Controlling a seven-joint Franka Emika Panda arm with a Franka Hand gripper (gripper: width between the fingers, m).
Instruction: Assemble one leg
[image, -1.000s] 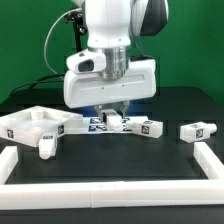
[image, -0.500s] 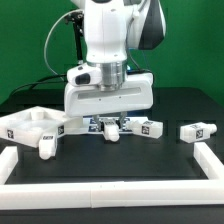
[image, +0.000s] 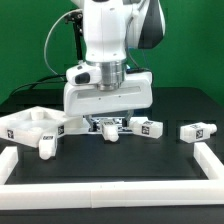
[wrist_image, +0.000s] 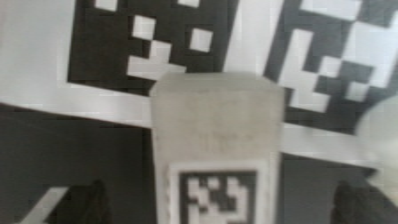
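My gripper (image: 110, 127) is low over the black table and straddles one white leg (image: 113, 131) that lies there. In the wrist view the leg (wrist_image: 217, 120) lies between my dark fingertips (wrist_image: 68, 205), with a gap on each side, and its tag faces the camera. The gripper (wrist_image: 222, 208) is open and holds nothing. Two more legs lie on the exterior view's right, one close by (image: 150, 126) and one farther out (image: 195, 131). A fourth leg (image: 47, 146) lies beside the white tabletop (image: 28, 124) on the left.
The marker board (wrist_image: 178, 45) with large tags lies under and behind the leg. A white raised border (image: 110, 196) runs along the front and sides of the table. Cables hang behind the arm.
The gripper has lowered the held leg to the table and let it go, so its fingers now stand on either side of the leg. It has barely moved in the last half second.
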